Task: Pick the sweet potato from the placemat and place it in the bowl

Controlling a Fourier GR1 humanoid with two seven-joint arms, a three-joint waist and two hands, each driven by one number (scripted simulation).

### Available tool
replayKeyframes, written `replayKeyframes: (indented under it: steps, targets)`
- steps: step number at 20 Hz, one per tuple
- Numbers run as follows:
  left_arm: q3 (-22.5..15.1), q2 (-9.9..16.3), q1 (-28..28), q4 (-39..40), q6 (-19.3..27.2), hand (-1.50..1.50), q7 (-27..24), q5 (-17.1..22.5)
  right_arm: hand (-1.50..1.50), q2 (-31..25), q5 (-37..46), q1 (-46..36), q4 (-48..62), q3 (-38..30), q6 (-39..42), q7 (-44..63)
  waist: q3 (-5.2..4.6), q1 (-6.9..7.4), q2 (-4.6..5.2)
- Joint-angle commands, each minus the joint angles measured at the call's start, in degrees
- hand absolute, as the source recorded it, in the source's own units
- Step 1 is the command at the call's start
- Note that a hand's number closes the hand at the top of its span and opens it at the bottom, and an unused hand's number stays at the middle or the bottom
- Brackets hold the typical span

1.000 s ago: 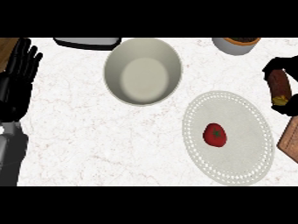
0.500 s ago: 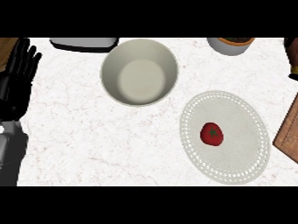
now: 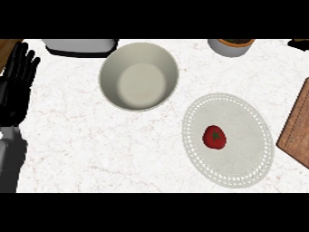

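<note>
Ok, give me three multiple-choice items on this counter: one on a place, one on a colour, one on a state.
1. Where does the red item lie?
A in the bowl
B on the placemat
C on the wooden board

2. What colour is the bowl's inside?
A cream
B blue
C black

3. How is the left hand?
A curled round the bowl
B pinching the placemat
C open, fingers straight

Answers: 1 B, it sits on the white oval placemat. 2 A, the inside shows pale cream. 3 C, it rests at the view's left edge, holding nothing.
</note>
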Motion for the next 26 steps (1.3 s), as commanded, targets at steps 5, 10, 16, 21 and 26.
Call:
replayKeyframes:
  steps: [5, 10, 16, 21, 26]
  targets:
    - [1.11, 0.71, 1.46, 0.9, -0.05, 0.0, -1.42, -0.43, 1.5, 7.12, -3.12, -10.94, 5.07, 0.64, 10.64, 2.74, -0.11, -1.49, -0.47]
    - [2.03, 0.87, 3.49, 0.32, -1.28, 0.0, -1.82, 0.92, 1.5, 15.01, -3.31, -15.19, 4.87, 2.11, 9.15, 10.0, -0.14, -2.07, -0.77]
    - [1.65, 0.28, 6.07, -5.4, -0.13, 0.0, 0.76, 0.87, 1.5, 20.77, -2.18, -16.89, 5.77, 4.38, 9.49, 13.7, -0.09, -2.01, -0.91]
    - [2.63, 1.06, 2.78, -1.43, -0.07, 0.0, 0.13, 0.62, 1.5, 28.43, -1.3, -15.28, 4.59, 6.11, 6.73, 17.65, -0.1, -3.06, -0.93]
    - [2.7, 0.96, 4.56, -1.79, -1.11, 0.0, -0.39, 1.03, 1.5, 34.1, 1.11, -12.06, 5.55, 7.99, 0.02, 18.7, -0.09, -2.68, -0.8]
